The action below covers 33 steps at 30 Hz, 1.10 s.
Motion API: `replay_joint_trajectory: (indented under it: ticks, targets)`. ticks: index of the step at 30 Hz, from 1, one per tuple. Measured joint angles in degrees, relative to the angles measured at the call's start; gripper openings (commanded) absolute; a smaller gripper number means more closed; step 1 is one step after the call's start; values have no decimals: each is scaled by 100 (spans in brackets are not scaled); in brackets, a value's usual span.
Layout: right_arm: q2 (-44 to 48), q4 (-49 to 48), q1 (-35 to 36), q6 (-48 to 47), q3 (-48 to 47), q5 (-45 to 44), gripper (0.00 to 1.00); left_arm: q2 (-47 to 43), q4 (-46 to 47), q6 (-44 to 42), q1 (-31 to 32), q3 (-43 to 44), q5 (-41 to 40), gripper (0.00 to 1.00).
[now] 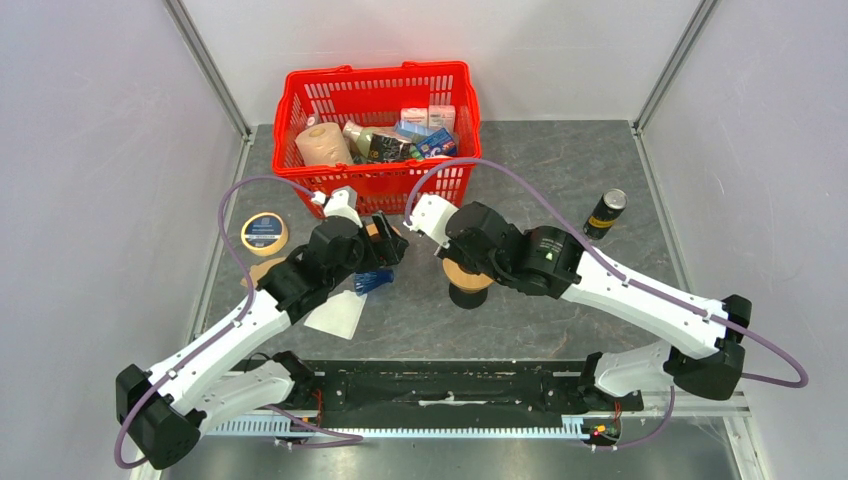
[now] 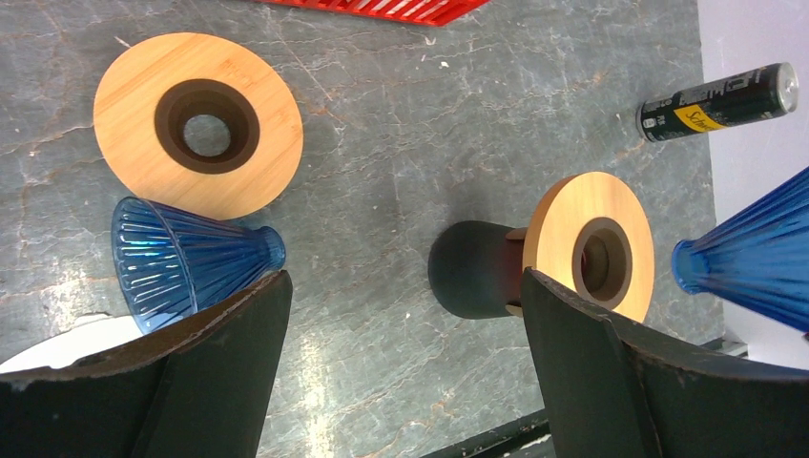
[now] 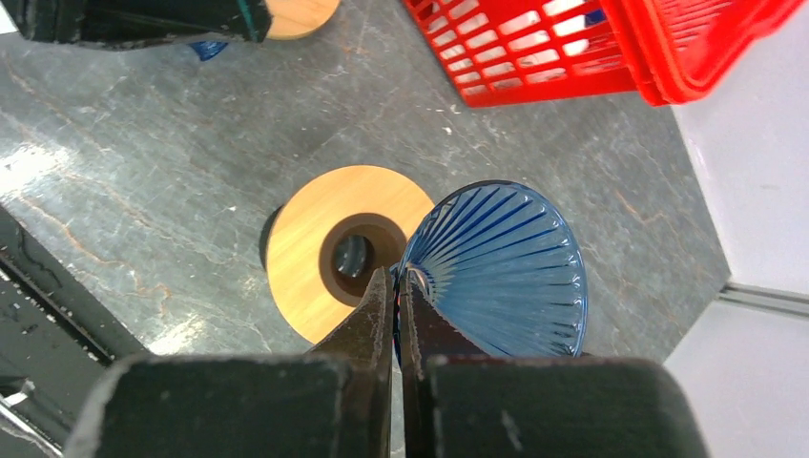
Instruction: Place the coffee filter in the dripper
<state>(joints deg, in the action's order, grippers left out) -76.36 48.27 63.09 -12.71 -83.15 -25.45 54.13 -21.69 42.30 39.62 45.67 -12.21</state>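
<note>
1. The coffee filter (image 1: 338, 316) lies flat on the table (image 1: 560, 170) beside the left arm (image 1: 240, 325). It is thin, limp, tearable paper, so it is likely best pinched at one edge.
2. The left gripper (image 2: 405, 286) has its jaws spread; the right gripper (image 3: 396, 279) jaws pinch the blue cone (image 3: 496, 253) near the wooden-topped stand.

The left gripper's (image 2: 405, 286) finger is hiding part of the coffee filter (image 2: 57, 345); to its right, the frame is cropping a blue cone (image 2: 754, 258).

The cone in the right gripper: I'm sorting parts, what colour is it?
The cone is ribbed translucent blue; best in right wrist view.
</note>
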Motion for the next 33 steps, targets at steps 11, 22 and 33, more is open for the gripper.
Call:
replay_joint_trajectory:
  ticks: [11,22,33]
  targets:
    - [-136,-299,7,2,625,269,0,-7,-177,0,0,0,-142,96]
    - [-140,-715,7,114,874,310,0,-7,-203,0,0,0,-155,96]
    - [-131,-1102,7,271,1274,339,0,-7,-205,0,0,0,-251,96]
